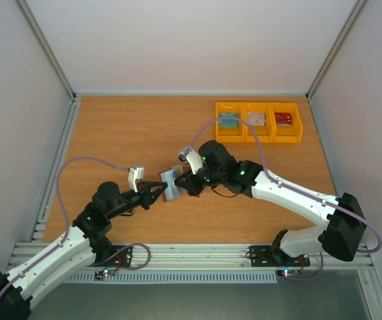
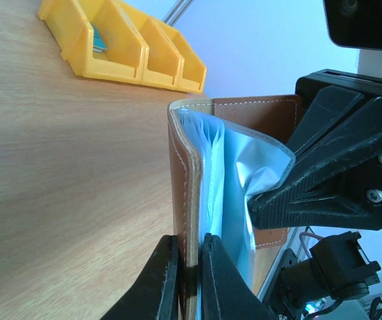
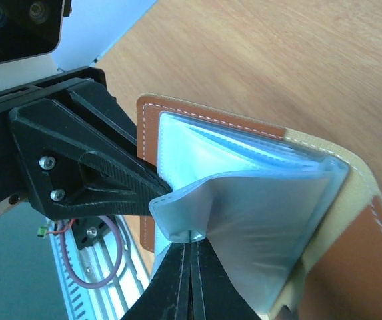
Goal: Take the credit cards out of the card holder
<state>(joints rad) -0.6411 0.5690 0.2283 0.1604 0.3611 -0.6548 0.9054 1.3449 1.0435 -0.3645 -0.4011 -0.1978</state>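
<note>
card holder (image 1: 171,184) mid-table, spread between both arms; credit cards (image 1: 255,118) in yellow bins (image 1: 259,138) at 1 o'clock; table (image 1: 124,127) open toward 10 o'clock.
left wrist: left gripper (image 2: 189,241) pinched on brown cover edge.
right wrist: right gripper (image 3: 191,241) closed on blue-grey pocket rim.

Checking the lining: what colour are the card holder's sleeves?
Pale blue-grey sleeves; clearest in the right wrist view.

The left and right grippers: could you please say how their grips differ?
The left gripper clamps the brown leather cover of the card holder; the right gripper pinches a pale plastic sleeve inside. The left gripper reaches from the left, the right gripper from the right. Both are shut.
</note>
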